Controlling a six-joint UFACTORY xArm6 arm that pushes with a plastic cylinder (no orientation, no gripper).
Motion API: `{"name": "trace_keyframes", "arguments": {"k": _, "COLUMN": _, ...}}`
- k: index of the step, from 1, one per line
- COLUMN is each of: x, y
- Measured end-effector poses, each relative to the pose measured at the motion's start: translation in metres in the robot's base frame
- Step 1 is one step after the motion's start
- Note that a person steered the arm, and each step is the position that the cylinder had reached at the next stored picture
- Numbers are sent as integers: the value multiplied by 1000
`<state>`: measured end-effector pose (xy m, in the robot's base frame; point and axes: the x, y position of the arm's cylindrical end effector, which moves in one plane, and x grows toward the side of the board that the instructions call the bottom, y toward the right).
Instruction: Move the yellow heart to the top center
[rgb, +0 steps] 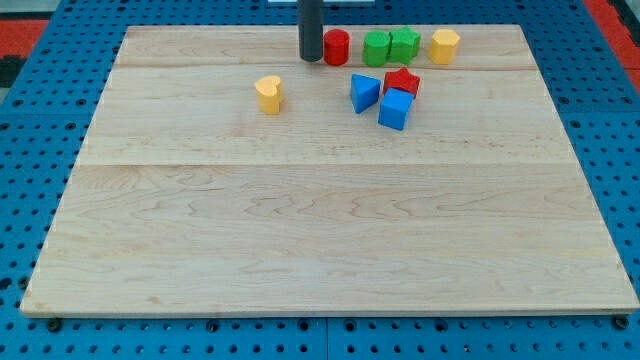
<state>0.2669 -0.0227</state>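
My tip is a bare rod, an end effector with no jaws and holding nothing, just left of the red cylinder. The yellow heart sits nearer, to the left on the worktop. Sweeping carelessly could knock the red cylinder or overshoot the heart.

Looks like a lab or test bench rather than a home or shop. Pale wooden board of glued planks, laid flat on a blue perforated base with regular rows of holes, the kind used for fixing equipment. Red perforated panels showing at the view's top corners. Small painted wooden blocks scattered near the view's top, among them a yellow heart and a blue cube, with a dark rod hanging down over the board. No furniture, walls or household clutter in sight
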Motion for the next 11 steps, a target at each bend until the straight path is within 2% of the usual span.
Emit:
{"name": "trace_keyframes", "arguments": {"k": 2, "x": 56, "y": 23}}
{"name": "trace_keyframes", "arguments": {"k": 3, "x": 101, "y": -1}}
{"name": "trace_keyframes", "arguments": {"k": 4, "x": 104, "y": -49}}
{"name": "trace_keyframes", "arguments": {"k": 5, "x": 81, "y": -40}}
{"name": "trace_keyframes", "arguments": {"k": 6, "x": 75, "y": -50}}
{"name": "trace_keyframes", "arguments": {"k": 7, "x": 67, "y": -82}}
{"name": "trace_keyframes", "arguments": {"k": 9, "x": 79, "y": -65}}
{"name": "trace_keyframes", "arguments": {"k": 10, "x": 87, "y": -30}}
{"name": "trace_keyframes", "arguments": {"k": 11, "x": 71, "y": -25}}
